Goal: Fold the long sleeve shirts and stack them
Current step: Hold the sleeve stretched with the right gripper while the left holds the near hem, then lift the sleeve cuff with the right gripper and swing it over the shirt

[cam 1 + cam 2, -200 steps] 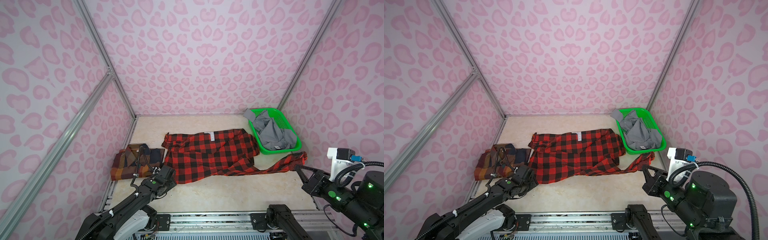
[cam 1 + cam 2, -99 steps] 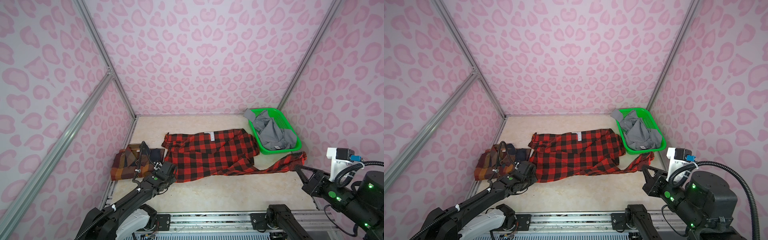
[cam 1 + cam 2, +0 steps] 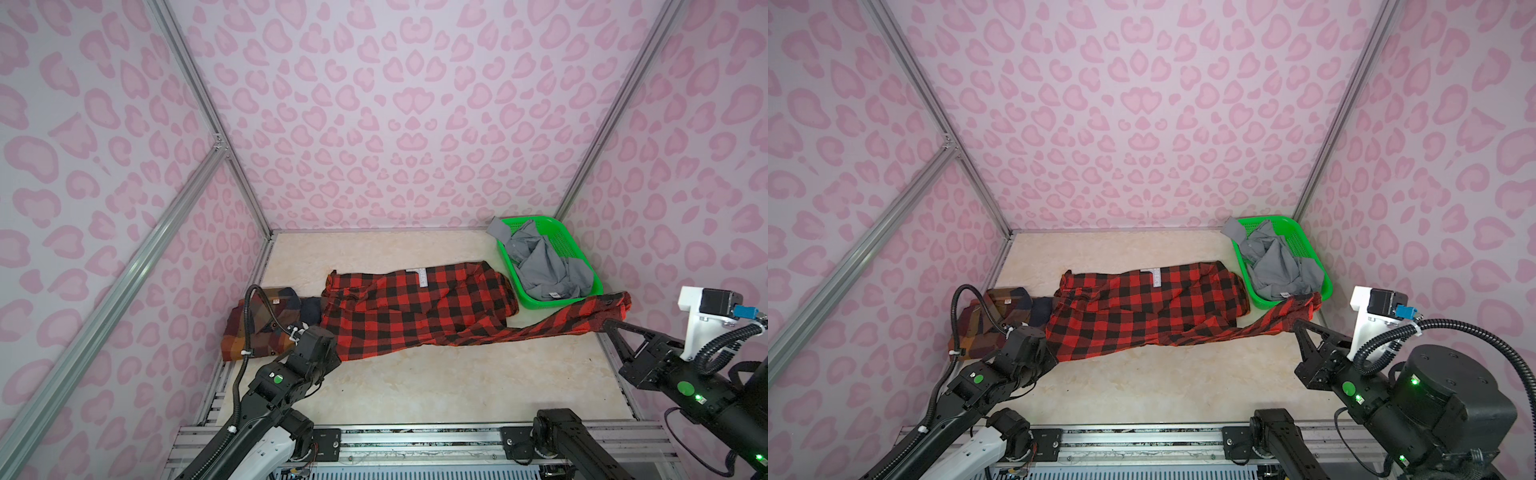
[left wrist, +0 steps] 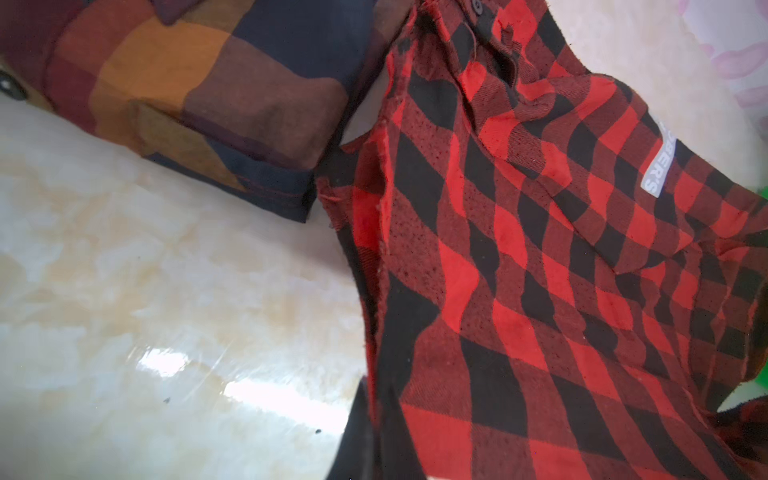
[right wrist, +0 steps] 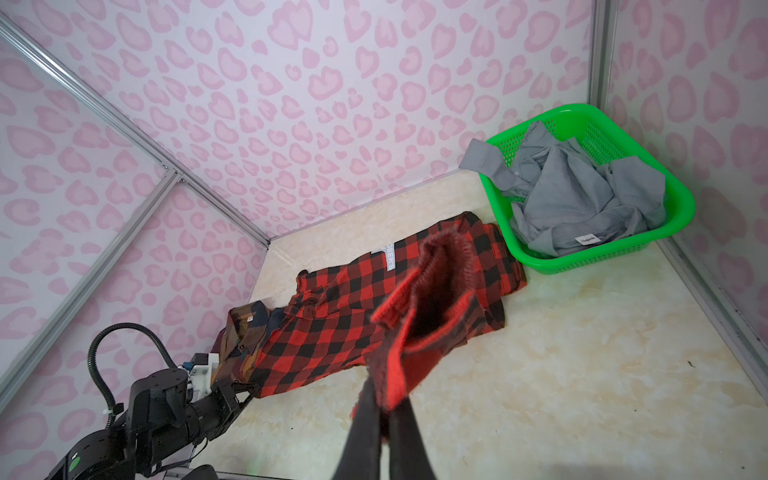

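Clamping flannel [image 4: 540, 270] hem, left hand [image 4: 376, 415], pinch visible in wrist view only

R fingers [image 5: 365, 428] clamped on red-blk flannel [image 5: 332, 328] cuff, grey shirt [image 5: 582, 195] in grn basket [image 5: 590, 259]

The flannel [image 3: 415, 316] in the middle of the worktop [image 3: 436, 395] is showing a bold red-and-black buffalo check, and its label [image 3: 422, 276] at the far edge is showing grey with white lettering. To its left, the plaid shirt [image 3: 266, 336] is showing broad blocks of dark brown, orange and navy. At the far right, the collared shirt [image 3: 544, 266] is showing plain grey inside a bright green basket [image 3: 540, 303]. The worktop is showing cream with pale tan marbling. The walls [image 3: 395, 124] are showing pale lilac with pink leopard-like blotches, and the struts [image 3: 195, 83] are gleaming silver.
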